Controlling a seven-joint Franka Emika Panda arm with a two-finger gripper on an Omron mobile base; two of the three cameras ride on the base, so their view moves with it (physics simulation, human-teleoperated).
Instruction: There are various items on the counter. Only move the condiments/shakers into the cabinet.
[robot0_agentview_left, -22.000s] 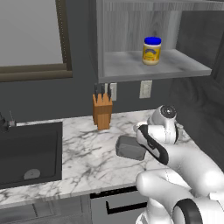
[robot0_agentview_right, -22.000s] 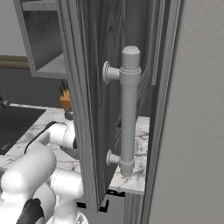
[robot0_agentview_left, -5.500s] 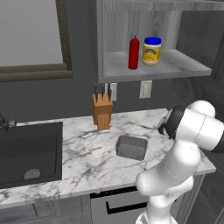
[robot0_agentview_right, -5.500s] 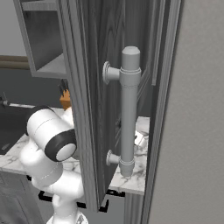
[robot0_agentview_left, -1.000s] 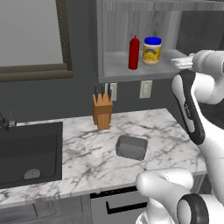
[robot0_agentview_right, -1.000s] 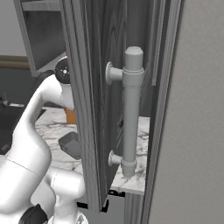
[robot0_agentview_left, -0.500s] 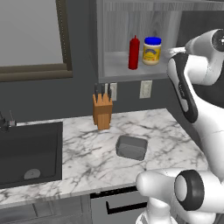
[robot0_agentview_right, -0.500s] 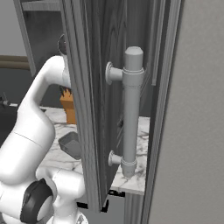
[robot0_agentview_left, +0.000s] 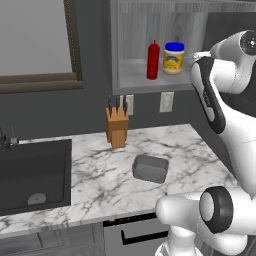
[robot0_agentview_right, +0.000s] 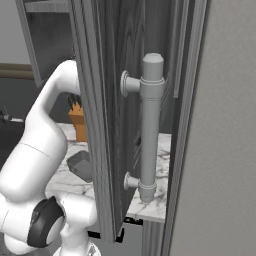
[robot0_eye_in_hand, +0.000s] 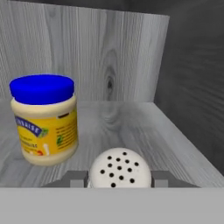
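From the hand view I see the small pale shaker at 6 o'clock, its perforated top facing me, pinched between the gripper fingers, whose grey tips sit tight against it on either side. At 9 o'clock from it stands the blue-lidded yellow jar on the cabinet shelf, upright, near the shaker but not touching. The wood-grain back wall fills 12 o'clock and the darker side wall runs from 1 to 4 o'clock.

The left base view gives me what the hand camera cannot: the red squeeze bottle stands upright on the shelf just beside the jar, at its 9 o'clock. My arm reaches up from 5 o'clock, and a pale tip shows at the shelf's right edge, at 3 o'clock from the jar; I cannot tell the shaker from the fingers there. Below, on the counter, the wooden knife block stands by the wall, the grey rectangular pan lies at its 5 o'clock, well apart, and the sink basin sits at 9 o'clock.

The right base view shows the open cabinet door edge-on with its handle, the arm passing behind it
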